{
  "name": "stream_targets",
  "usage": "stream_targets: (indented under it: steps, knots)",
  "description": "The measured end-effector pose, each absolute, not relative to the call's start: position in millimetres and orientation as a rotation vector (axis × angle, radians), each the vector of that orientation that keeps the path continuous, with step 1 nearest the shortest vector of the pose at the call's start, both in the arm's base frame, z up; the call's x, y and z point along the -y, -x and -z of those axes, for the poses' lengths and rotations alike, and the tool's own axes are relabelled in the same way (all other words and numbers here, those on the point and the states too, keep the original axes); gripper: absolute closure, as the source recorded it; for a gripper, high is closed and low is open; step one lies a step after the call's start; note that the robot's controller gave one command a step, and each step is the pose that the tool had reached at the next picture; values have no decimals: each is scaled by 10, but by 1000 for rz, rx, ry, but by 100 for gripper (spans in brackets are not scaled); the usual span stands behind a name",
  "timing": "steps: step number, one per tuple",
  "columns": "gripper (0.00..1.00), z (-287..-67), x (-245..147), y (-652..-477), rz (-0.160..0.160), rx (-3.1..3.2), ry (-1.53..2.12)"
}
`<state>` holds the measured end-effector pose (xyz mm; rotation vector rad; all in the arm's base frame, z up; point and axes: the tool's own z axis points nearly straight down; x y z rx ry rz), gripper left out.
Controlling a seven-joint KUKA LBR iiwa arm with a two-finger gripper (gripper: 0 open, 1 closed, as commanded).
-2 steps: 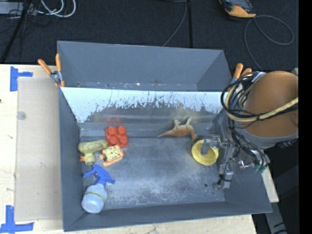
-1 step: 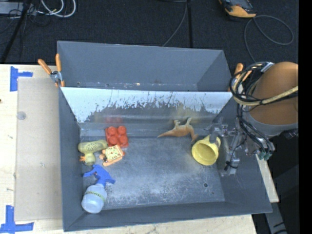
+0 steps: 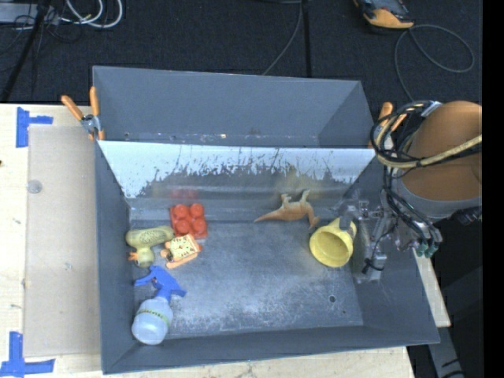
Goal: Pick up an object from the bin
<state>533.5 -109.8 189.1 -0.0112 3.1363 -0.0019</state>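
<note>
My gripper (image 3: 369,264) hangs low at the bin's right wall, just right of a yellow cup (image 3: 331,245) that lies on its side with its mouth facing the front. An orange toy dinosaur (image 3: 290,208) lies behind the cup, at the foot of the back wall. I see nothing held in the gripper.
At the left of the bin lie a red studded block (image 3: 189,219), a green toy (image 3: 149,239), a small orange and yellow piece (image 3: 183,249) and a blue-topped white spray bottle (image 3: 156,309). Bare floor spreads across the bin's middle and front.
</note>
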Motion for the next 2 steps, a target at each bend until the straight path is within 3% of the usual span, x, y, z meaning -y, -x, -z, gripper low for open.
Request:
stream_targets:
  steps: [1,2]
  knots:
    - [0,-1900,995,-5320,3,-3139,183]
    - [0,-1849,820,-5421,1,-3084,574]
